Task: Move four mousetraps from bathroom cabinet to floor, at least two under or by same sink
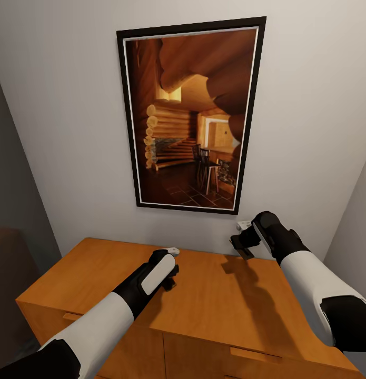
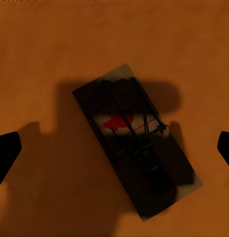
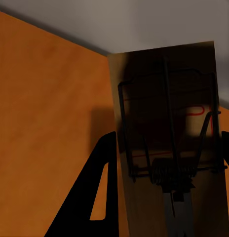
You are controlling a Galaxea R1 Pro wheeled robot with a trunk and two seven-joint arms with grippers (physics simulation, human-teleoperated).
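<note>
One mousetrap (image 2: 136, 140), a tan board with dark wire and a red mark, lies flat on the orange-brown cabinet (image 1: 214, 300) top. My left gripper (image 2: 114, 145) hangs open straight above it, its fingertips (image 2: 7, 148) wide on either side and clear of the board. In the head view the left gripper (image 1: 169, 279) points down at the cabinet top near its back edge. A second mousetrap (image 3: 169, 143) is held on edge, with my right gripper (image 1: 245, 243) shut on it and raised above the back right of the cabinet, close to the wall.
A large framed picture (image 1: 190, 116) of a log interior hangs on the pale wall right behind the cabinet. Drawer fronts with slim handles (image 1: 254, 355) show below the cabinet's front edge. A dark wall and a dim brown shape (image 1: 9, 273) lie to the left.
</note>
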